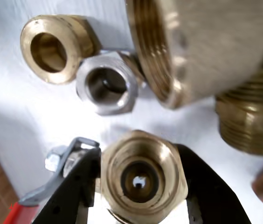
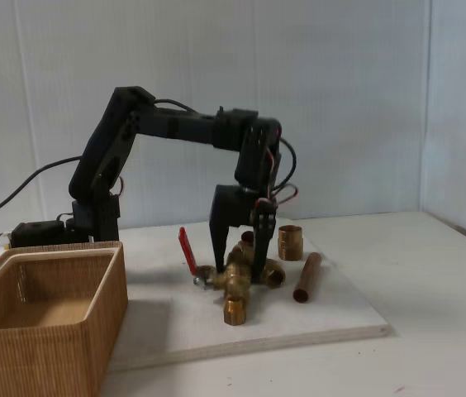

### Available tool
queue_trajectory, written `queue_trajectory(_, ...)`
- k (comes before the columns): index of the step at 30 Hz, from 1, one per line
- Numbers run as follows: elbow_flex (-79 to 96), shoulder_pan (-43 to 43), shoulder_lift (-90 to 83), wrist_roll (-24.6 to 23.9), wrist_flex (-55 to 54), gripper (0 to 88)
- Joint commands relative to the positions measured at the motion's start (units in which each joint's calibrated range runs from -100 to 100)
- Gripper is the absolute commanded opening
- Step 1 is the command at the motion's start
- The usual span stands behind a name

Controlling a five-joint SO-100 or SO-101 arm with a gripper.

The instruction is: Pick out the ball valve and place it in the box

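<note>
Two black fingers (image 1: pixel 78 196), one on each side of the ball valve (image 1: pixel 141 175), pressed against its brass body in the wrist view. Looks clamped on it, no gap to see. In the fixed view, gripper (image 2: pixel 238 269) down low over the pile on the white board (image 2: pixel 332 318), with the valve's red handle (image 2: pixel 187 251) sticking up to the left.

Right beside the valve: a silver nut (image 1: pixel 106 84), a round brass fitting (image 1: pixel 57 46), a big threaded brass ring (image 1: pixel 162 56) and another threaded piece (image 1: pixel 250 116). Very crowded.

Could go wrong:
- Smooth, heavy brass, so could slip out of the fingers on the way up.
- Long handle on one side, so could tip or twist in the grip.
- Neighbours so close that one might get bumped, dragged or rolled off the board, like the copper tube (image 2: pixel 306 277).

Box (image 2: pixel 18 331) well off to the left in the fixed view, open on top. A long way to carry; might drop short or catch the handle on the rim.
</note>
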Motion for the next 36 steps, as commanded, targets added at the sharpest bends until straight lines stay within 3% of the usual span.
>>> queue_trajectory(1,-5.0,1.6,-1.6,0.1,1.5,4.8)
queue_trajectory(17,-7.0,1.6,-1.7,0.0,1.5,4.8)
queue_trajectory(29,-26.6,6.0,-1.6,-0.1,1.5,4.8)
queue_trajectory(36,-27.5,6.7,-1.5,-0.1,1.5,4.8)
